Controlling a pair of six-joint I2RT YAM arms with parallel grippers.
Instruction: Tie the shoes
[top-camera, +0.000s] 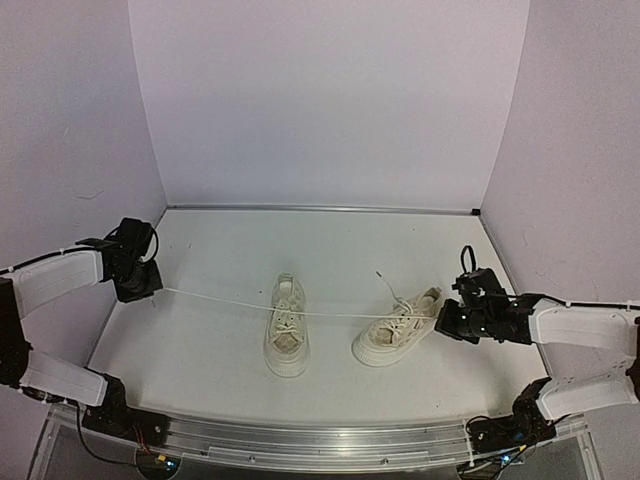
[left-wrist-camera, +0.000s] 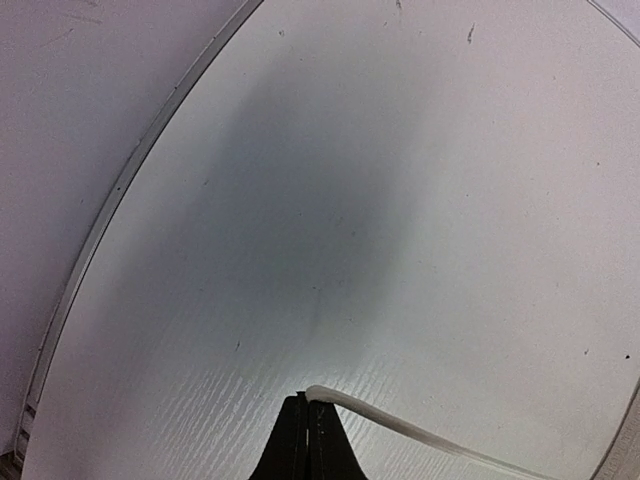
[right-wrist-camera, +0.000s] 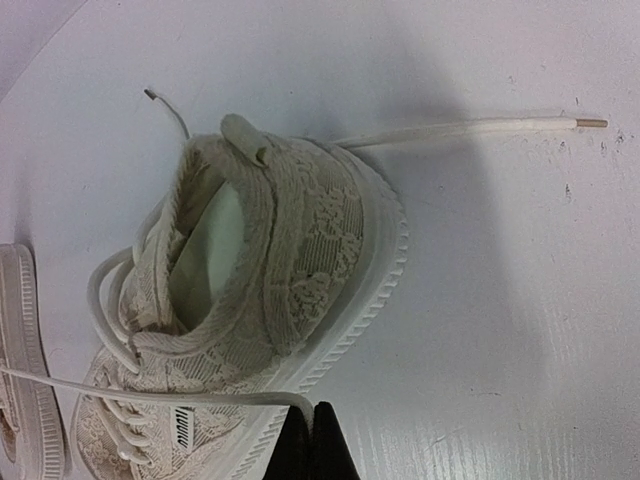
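Observation:
Two cream shoes stand mid-table: the left shoe and the right shoe, which also fills the right wrist view. A thin white lace runs taut from the left shoe out to my left gripper, whose jaws are shut on its end. The other end of that lace crosses over the right shoe to my right gripper, pinched at the shut tips beside the right shoe's heel. The right shoe's own laces lie loose, one end on the table.
The white table is closed in by pale walls at the back and both sides. A metal rail runs along the near edge. The left shoe's sole shows at the left edge of the right wrist view.

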